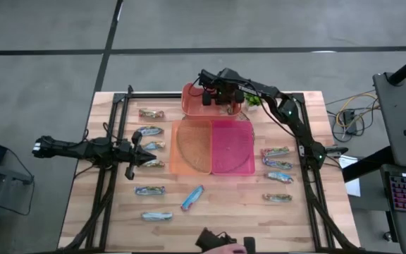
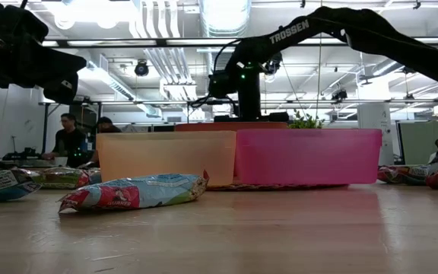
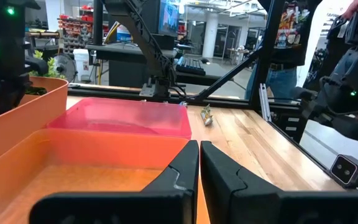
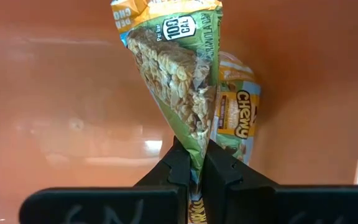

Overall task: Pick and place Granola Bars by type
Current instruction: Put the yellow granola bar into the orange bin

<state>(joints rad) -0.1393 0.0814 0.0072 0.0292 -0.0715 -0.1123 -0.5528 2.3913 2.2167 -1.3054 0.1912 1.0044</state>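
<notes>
High view: straight down over the whole pale wooden slatted table (image 1: 224,204). Low view: at tabletop height, level across the boards into the room behind — shares the translucent orange plastic bin (image 2: 166,156) and translucent pink plastic bin (image 2: 306,156) with the high view. Left wrist view: faces over the same bins, close. Right wrist view: very close, facing a red-orange bin wall (image 4: 55,93).

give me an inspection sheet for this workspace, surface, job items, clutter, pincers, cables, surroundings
Surface: wooden table, three bins at centre and far side.
Job's things: granola bars in loose rows both sides of the bins; one blue bar askew in front.
Clutter: small plant by red bin.
Pincers: right pincer shut on a granola bar over red bin; left pincer shut, empty.
Cables: loose bundle beyond right edge.
Surroundings: people at desks behind.
</notes>
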